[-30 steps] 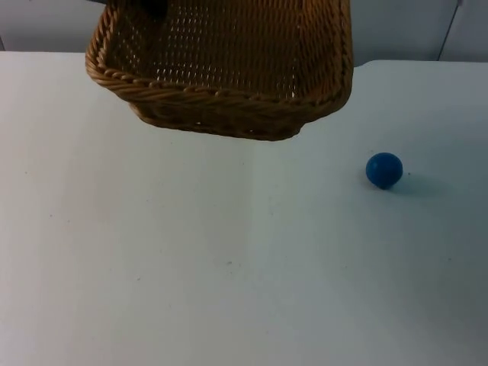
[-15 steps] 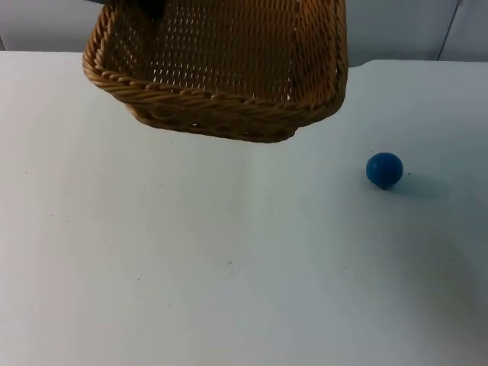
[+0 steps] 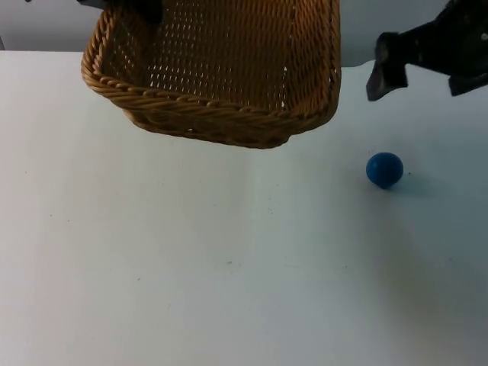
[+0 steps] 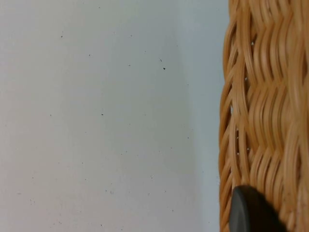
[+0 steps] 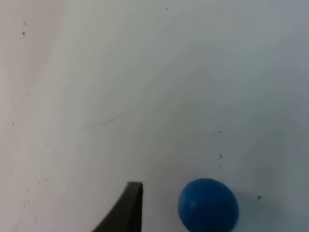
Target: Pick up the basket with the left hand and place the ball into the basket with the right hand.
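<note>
Item one, wicker basket [image 3: 221, 72]: I log it lifted clear of the white counter [image 3: 191, 252], tilted, its open side turned toward the top camera, its shadowless lower wall hanging above the counter's far half. Item two, left gripper [image 3: 137, 9]: I see it at the basket's far left rim, fingers clamped on that rim; in the left wrist view one black fingertip [image 4: 251, 212] lies against the woven wall of the basket [image 4: 263, 111], with bare counter [image 4: 96, 121] beside it. Item three, blue ball [image 3: 383, 169]: it rests on the counter to the right of the basket and well apart from it, nothing touching it. Item four, right gripper [image 3: 415, 57]: I log it in the air above the counter's far right part, beyond the ball and not in contact with it; whether its fingers are apart or together I cannot tell. In the right wrist view the ball [image 5: 208, 204] sits on the counter [image 5: 145, 72] just beside one black fingertip [image 5: 125, 208], a narrow strip of counter showing between them. Item five, grey partition wall [image 3: 38, 27]: it stands behind the counter's far edge.
</note>
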Robot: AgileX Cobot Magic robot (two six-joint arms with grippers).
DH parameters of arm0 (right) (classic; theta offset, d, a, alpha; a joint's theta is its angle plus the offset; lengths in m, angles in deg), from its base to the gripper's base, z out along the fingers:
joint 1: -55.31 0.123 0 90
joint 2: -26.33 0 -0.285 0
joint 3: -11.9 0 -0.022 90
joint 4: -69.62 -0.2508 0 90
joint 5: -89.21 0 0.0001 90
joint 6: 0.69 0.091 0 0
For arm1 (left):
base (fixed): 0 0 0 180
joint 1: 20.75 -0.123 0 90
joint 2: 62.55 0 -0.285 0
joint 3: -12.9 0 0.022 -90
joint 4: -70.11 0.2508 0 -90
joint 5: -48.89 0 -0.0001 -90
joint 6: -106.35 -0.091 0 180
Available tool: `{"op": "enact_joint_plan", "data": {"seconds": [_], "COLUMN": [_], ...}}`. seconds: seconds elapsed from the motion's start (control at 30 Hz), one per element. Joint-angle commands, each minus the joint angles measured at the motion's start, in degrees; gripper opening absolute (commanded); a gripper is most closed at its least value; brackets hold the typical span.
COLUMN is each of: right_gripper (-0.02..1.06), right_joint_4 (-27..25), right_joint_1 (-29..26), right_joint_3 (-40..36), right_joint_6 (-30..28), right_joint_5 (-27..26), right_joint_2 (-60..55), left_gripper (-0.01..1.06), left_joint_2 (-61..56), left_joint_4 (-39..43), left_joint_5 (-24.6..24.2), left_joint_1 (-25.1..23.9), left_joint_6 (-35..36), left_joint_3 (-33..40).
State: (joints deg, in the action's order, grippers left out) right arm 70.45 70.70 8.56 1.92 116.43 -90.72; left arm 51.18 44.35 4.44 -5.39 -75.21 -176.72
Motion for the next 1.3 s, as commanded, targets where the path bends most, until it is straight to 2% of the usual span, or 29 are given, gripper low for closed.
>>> {"op": "enact_joint_plan", "data": {"seconds": [0.0, 0.2, 0.6, 0.67, 0.7, 0.73, 0.83, 0.9, 1.27], "right_gripper": [1.04, 1.04, 1.04, 1.01, 0.95, 0.95, 0.78, 0.72, 0.71], "right_joint_4": [0.38, 0.37, 0.6, 0.6, 0.6, 0.6, 0.49, 0.49, 0.49], "right_joint_1": [0.78, 0.78, 0.78, 0.78, 0.78, 0.78, 0.78, 0.78, 0.78], "right_joint_3": [2.2, 5.71, 5.71, 5.71, 5.71, 5.71, 5.71, 5.71, 5.71], "right_joint_6": [0.04, 1.47, 1.89, 1.89, 1.78, 1.78, 1.89, 1.89, 1.89], "right_joint_5": [0.32, 2.33, 0.51, 0.38, 0.38, 0.38, 0.38, 0.38, 2.38], "right_joint_2": [-3.21, -10.71, -14.41, -14.41, -14.41, -14.41, -14.41, -14.41, -17.14], "left_gripper": [0.0, 0.0, 0.0, 0.0, 0.0, 0.0, 0.0, 0.0, 0.0], "left_joint_2": [-0.61, -0.61, 1.02, 1.27, 1.27, 1.27, 1.29, 1.29, 1.29], "left_joint_4": [-0.7, -0.7, -0.86, -0.86, -0.86, -0.86, -0.94, -0.94, -1.09], "left_joint_5": [1.35, 1.35, 1.1, 1.21, 1.21, 1.21, 1.32, 1.32, 0.97], "left_joint_1": [0.15, 0.15, 0.15, 0.15, 0.15, 0.15, 0.15, 0.15, 0.15], "left_joint_6": [0.2, 0.2, 0.28, 0.46, 0.46, 0.46, 0.46, 0.46, 0.46], "left_joint_3": [-0.28, -0.28, -0.28, -0.28, -0.28, -0.28, -0.28, -0.28, -0.28]}}
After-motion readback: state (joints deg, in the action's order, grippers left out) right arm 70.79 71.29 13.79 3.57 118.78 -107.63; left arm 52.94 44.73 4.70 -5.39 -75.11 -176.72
